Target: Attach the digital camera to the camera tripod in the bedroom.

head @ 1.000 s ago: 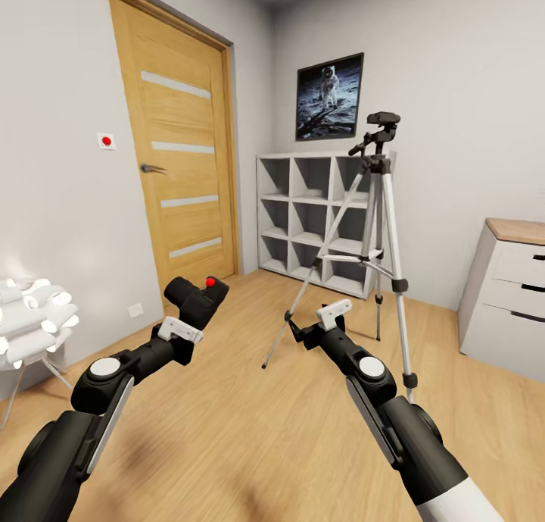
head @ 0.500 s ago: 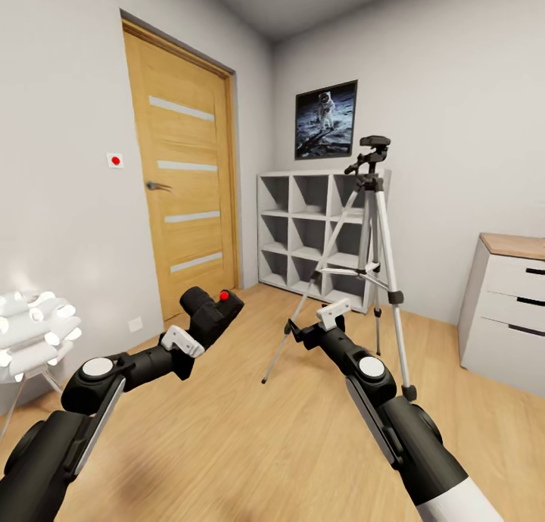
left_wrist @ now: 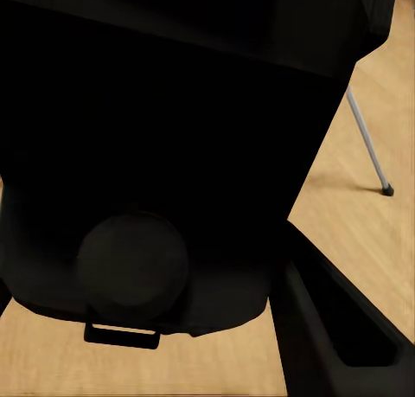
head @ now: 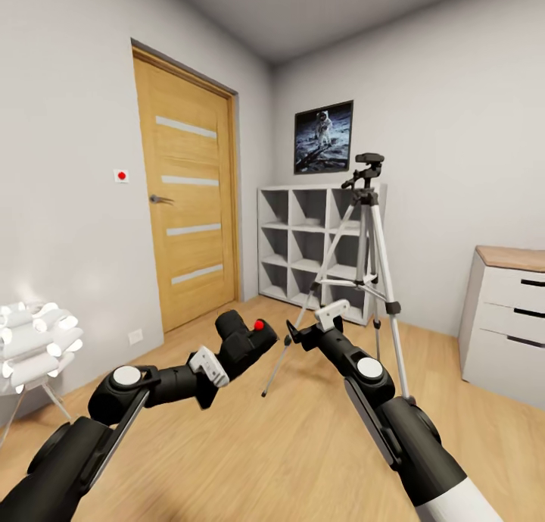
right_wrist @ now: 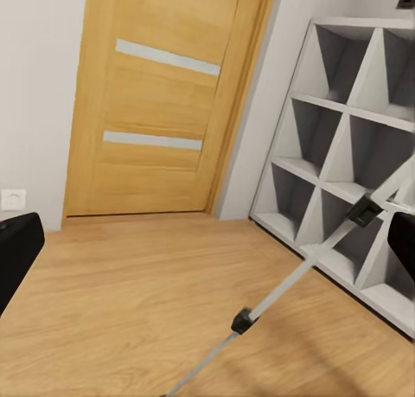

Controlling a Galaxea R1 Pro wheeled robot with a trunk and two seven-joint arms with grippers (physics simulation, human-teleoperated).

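In the bedroom: one camera tripod (head: 368,264), one digital camera (head: 244,344), jaws-held.

Black digital camera (head: 244,345) held aloft, near upright silver camera tripod (head: 366,268).

Open plank floor (head: 227,431) at twelve o'clock; camera tripod (head: 369,279) legs splayed at one; white cube shelving (head: 314,242) behind; dresser (head: 506,317) at two.
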